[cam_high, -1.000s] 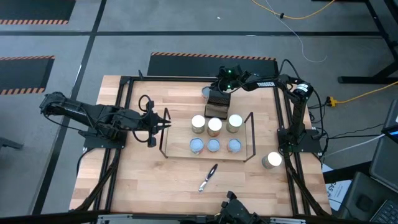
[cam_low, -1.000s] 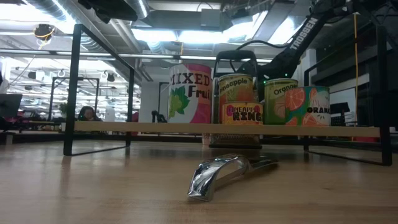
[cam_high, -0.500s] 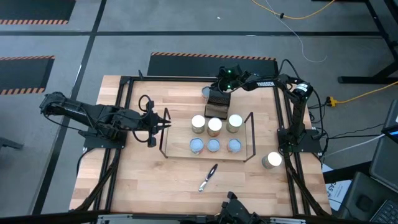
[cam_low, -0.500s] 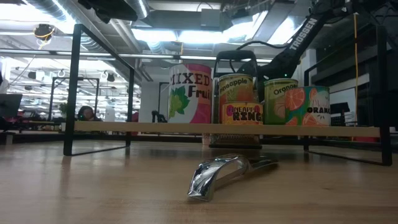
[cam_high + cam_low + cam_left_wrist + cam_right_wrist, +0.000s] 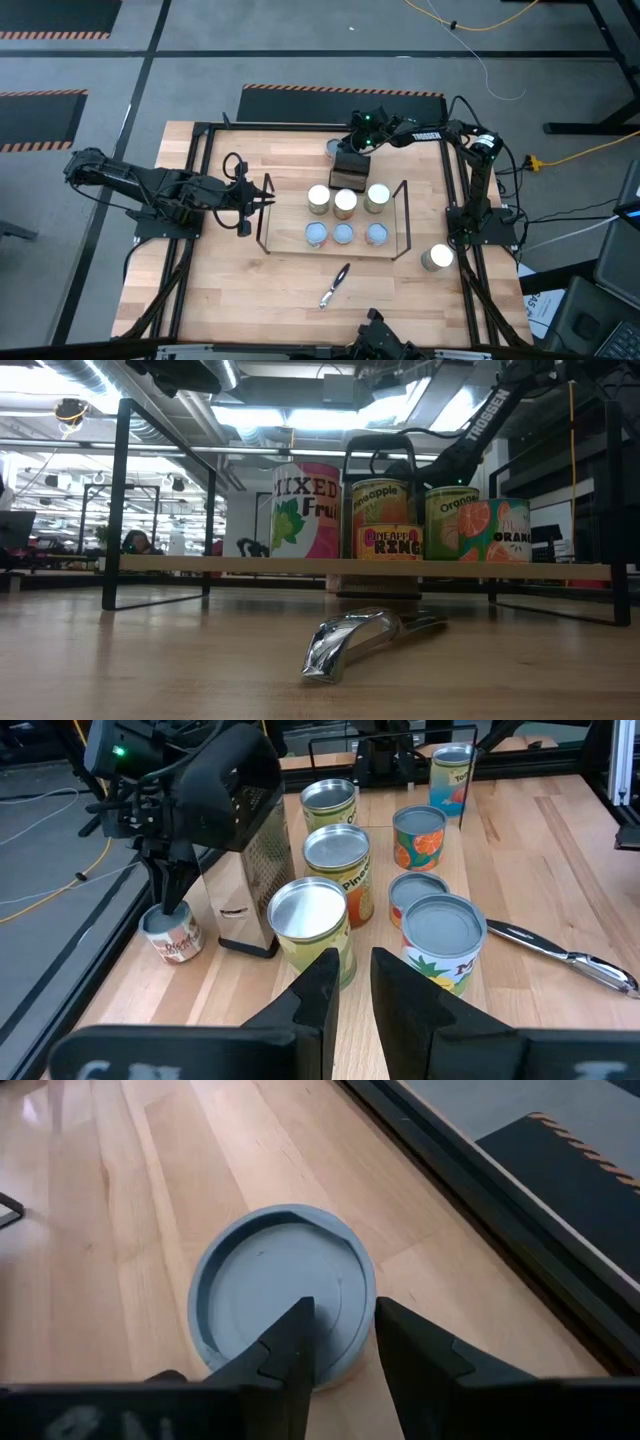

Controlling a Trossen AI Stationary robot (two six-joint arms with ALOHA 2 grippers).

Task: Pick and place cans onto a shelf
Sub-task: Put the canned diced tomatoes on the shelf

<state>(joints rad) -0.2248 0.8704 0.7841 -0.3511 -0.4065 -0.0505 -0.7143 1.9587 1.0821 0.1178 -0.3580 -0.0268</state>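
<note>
Six cans (image 5: pixel 345 203) stand in two rows on the shelf (image 5: pixel 200 565), a black wire rack with a wooden board. A small pale-blue-topped can (image 5: pixel 280 1290) stands on the table behind the shelf, next to a dark grater (image 5: pixel 349 172). My right gripper (image 5: pixel 343 1320) is over this can's edge, open; one finger (image 5: pixel 300 1330) is above the top and the other (image 5: pixel 400 1335) is outside the wall. My left gripper (image 5: pixel 355 970) waits at the shelf's left end, slightly open, with nothing between its fingers. Another can (image 5: pixel 437 257) stands alone by the right arm's base. My right gripper comes at the small can slanting down from the table's right, its fingers on either side of the rim (image 5: pixel 355 1355). The can stands upright on the table. I cannot tell whether the fingers touch it.
A metal peeler (image 5: pixel 335 285) lies on the table in front of the shelf. The black outer frame (image 5: pixel 200 140) runs around the table. The grater stands close beside the right gripper, between it and the shelf.
</note>
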